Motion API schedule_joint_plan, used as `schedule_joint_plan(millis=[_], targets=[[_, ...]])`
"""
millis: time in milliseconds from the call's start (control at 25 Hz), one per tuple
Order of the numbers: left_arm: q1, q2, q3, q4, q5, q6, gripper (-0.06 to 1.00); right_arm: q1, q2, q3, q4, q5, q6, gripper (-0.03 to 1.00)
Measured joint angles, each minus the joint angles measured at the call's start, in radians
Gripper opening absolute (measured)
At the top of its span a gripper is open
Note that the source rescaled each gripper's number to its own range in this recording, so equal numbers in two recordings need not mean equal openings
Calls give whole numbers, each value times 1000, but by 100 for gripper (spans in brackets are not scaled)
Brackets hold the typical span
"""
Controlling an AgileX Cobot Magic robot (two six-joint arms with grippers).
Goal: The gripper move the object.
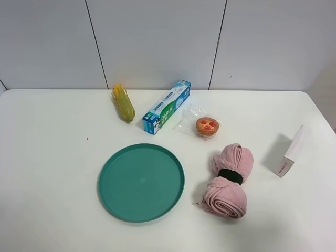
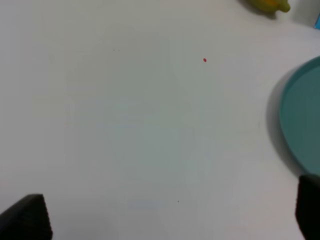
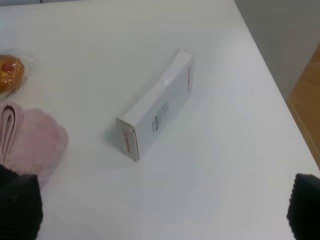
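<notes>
The muffin (image 1: 208, 126) is small, round and orange-brown with red spots. It lies in a crinkly clear wrapper on the white table, right of centre and toward the back. It also shows at the edge of the right wrist view (image 3: 9, 72). Neither arm shows in the exterior high view. My left gripper (image 2: 167, 220) is open and empty over bare table left of the plate. Only its black fingertips (image 2: 25, 220) show. My right gripper (image 3: 160, 210) is open and empty near the white box, well apart from the muffin.
A teal plate (image 1: 140, 181) lies at front centre, and its rim shows in the left wrist view (image 2: 305, 120). A yellow corn cob (image 1: 124, 103) and a blue box (image 1: 167, 106) lie at the back. A rolled pink towel (image 1: 230, 180) and a white box (image 1: 290, 152) lie at the right.
</notes>
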Motion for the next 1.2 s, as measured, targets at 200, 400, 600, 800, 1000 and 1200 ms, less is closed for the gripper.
schedule_joint_plan(millis=[200,400,600,800,1000,1200], targets=[[0,-70,0,0,0,0,100,0,0,0,0,0,0,100],[0,-138,0,0,1,0,100,0,0,0,0,0,0,100],[0,-140,0,0,1,0,100,0,0,0,0,0,0,100],[0,-140,0,0,1,0,100,0,0,0,0,0,0,100],[0,-140,0,0,1,0,100,0,0,0,0,0,0,100],[0,-140,0,0,1,0,100,0,0,0,0,0,0,100]])
